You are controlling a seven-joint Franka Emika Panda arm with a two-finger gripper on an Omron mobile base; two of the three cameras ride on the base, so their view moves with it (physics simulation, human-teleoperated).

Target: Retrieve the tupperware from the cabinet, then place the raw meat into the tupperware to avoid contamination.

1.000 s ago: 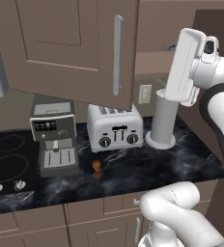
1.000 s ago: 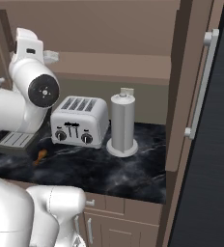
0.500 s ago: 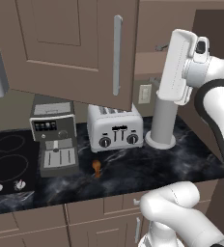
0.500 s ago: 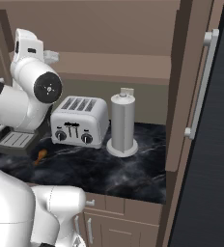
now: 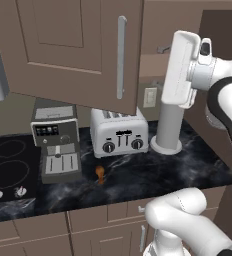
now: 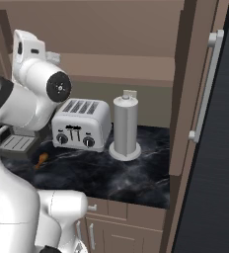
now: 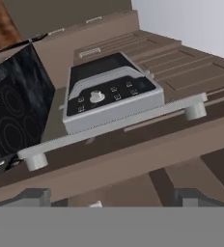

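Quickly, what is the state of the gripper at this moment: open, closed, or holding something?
Gripper: open, holding nothing; its jaws stand wide apart in front of the long silver bar handle of the brown wooden cabinet door.

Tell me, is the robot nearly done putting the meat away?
Not nearly. Done: the cabinet doors are open. In hand: nothing; the open gripper is up by a door handle. Left: find the tupperware, which I can't spot, bring it down, then put in the meat, which lies on the counter before the toaster.

Flat even rendered light, soft faint shadows, no glare, slightly coarse low-resolution edges
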